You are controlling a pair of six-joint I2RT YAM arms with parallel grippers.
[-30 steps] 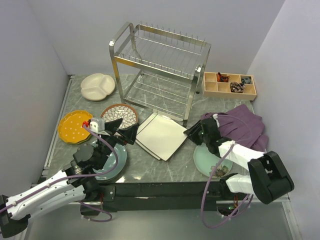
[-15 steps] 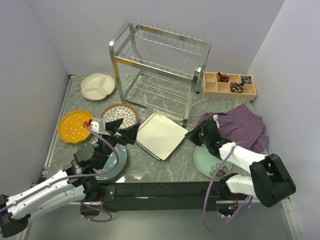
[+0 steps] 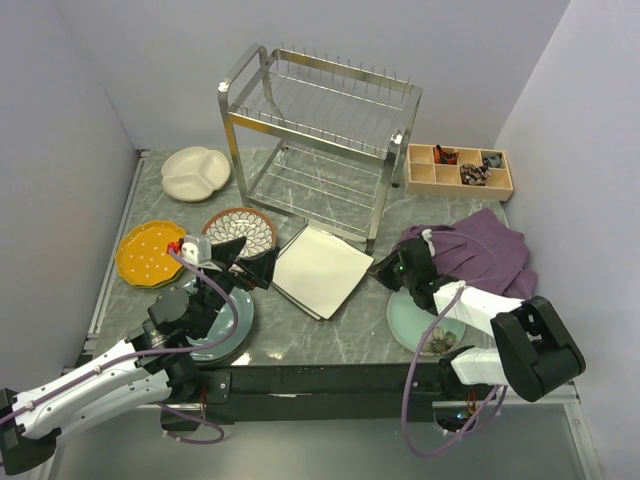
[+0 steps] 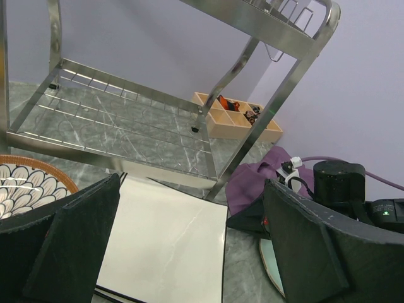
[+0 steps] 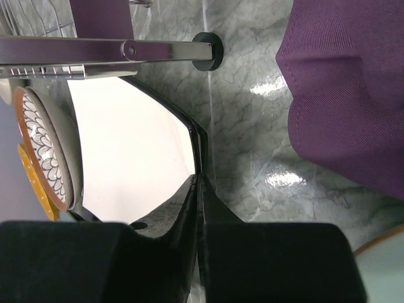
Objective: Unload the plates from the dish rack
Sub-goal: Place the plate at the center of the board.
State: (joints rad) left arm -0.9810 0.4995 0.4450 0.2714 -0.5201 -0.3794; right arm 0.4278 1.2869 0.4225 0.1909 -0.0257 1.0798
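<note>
The dish rack (image 3: 320, 120) stands at the back with no plates in it. Two stacked white square plates (image 3: 315, 270) lie in front of it. My right gripper (image 3: 383, 266) is shut on the right corner rim of the top white square plate (image 5: 132, 145), its fingertips (image 5: 200, 178) pinching the dark edge. My left gripper (image 3: 250, 268) hovers wide open at the stack's left side, with nothing between its fingers (image 4: 76, 240). Also on the table are a cream divided plate (image 3: 196, 172), an orange dotted plate (image 3: 145, 252), a brown petal plate (image 3: 240, 230), a grey-blue plate (image 3: 222, 325) and a pale green plate (image 3: 420, 322).
A wooden compartment tray (image 3: 458, 170) sits at the back right. A purple cloth (image 3: 480, 255) lies crumpled behind my right arm. The rack's leg and black foot (image 5: 208, 50) stand just beyond the plate corner. Walls close in on the left, the back and the right.
My right gripper has closed from partly open to shut and edged left onto the square plate's corner. The left arm has stayed still and open.
</note>
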